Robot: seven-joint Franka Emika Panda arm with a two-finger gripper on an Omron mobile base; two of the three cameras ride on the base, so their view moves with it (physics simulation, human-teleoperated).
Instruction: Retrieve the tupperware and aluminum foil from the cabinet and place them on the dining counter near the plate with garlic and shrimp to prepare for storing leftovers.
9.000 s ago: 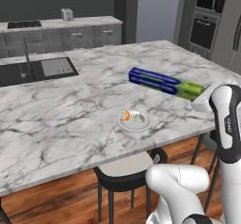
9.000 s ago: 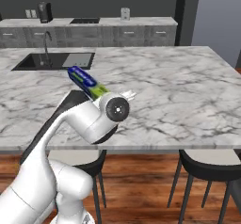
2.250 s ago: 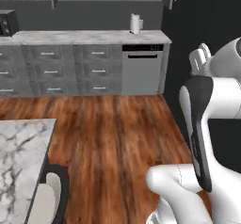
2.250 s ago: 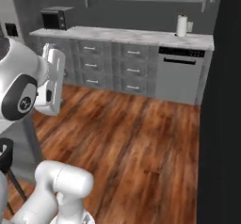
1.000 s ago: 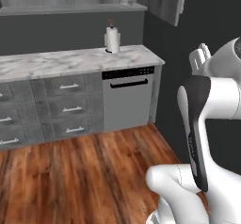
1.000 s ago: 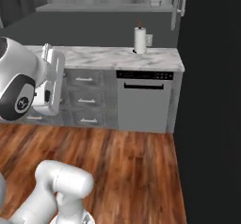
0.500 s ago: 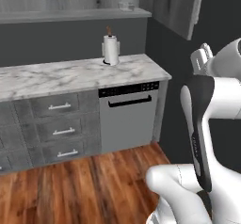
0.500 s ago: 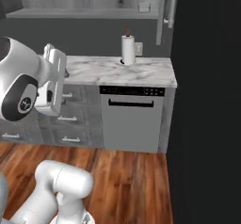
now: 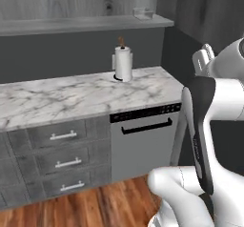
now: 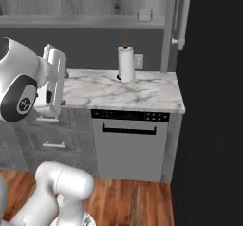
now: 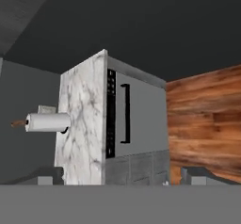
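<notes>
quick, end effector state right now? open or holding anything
End effector: open, holding nothing; its fingertips stand wide apart at the bottom of the hand view.

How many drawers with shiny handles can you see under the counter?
3, stacked left of the dishwasher: top drawer, middle drawer, bottom drawer. More may be hidden past the picture's left edge.
</notes>
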